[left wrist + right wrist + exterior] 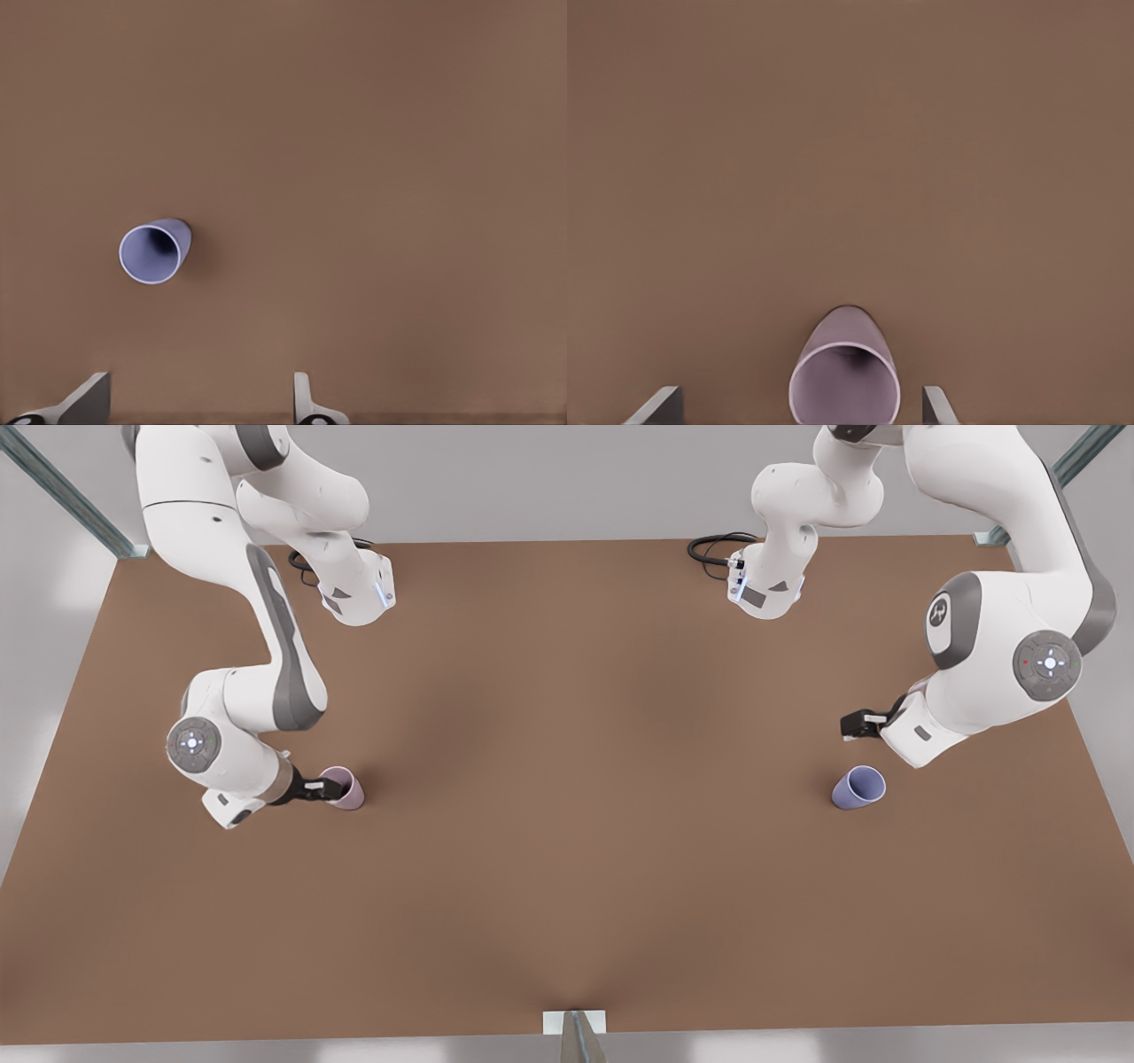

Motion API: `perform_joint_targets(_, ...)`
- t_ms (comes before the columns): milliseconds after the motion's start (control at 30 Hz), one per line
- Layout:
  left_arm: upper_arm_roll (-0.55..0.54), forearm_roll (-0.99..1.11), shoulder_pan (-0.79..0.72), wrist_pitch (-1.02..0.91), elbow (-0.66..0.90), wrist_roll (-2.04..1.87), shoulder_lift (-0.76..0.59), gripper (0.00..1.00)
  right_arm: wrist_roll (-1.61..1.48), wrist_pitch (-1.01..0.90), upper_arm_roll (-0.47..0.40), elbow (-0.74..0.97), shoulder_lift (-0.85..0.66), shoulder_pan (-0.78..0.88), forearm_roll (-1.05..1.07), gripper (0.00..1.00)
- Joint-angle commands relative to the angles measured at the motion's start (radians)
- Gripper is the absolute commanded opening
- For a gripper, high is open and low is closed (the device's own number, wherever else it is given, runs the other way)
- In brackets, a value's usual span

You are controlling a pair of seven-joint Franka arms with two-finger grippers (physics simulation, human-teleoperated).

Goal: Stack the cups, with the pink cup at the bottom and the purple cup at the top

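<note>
Brown table [567, 850] carries the pink cup [344, 787] at 9 o'clock, bracketed by the right gripper's [324, 787] spread fingers [660, 405] for a grasp, and the purple cup [858, 787] at 3 o'clock, the left gripper [850, 724] hovering spread just above it.

Brown table [567, 850], black cables [713, 547], metal frame struts [66, 491]
</note>
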Motion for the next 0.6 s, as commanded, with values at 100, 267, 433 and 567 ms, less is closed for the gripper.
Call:
perform_joint_targets(100,0.000,0.002,0.000,-0.022,-0.002,0.009,-0.005,1.00,0.022,0.155,-0.006,-0.173,-0.083,-0.014,0.000,1.00)
perform_joint_targets(267,0.000,0.005,0.000,-0.014,-0.002,0.010,-0.005,1.00,-0.001,0.210,-0.006,-0.217,-0.074,-0.046,0.000,1.00)
perform_joint_targets(433,0.000,0.020,0.000,-0.028,-0.002,0.010,-0.012,1.00,-0.001,0.220,-0.006,-0.230,-0.009,-0.040,0.003,1.00)
perform_joint_targets(567,0.000,0.020,0.000,-0.028,-0.002,0.010,-0.011,1.00,-0.002,0.252,-0.006,-0.248,0.026,-0.048,0.003,1.00)
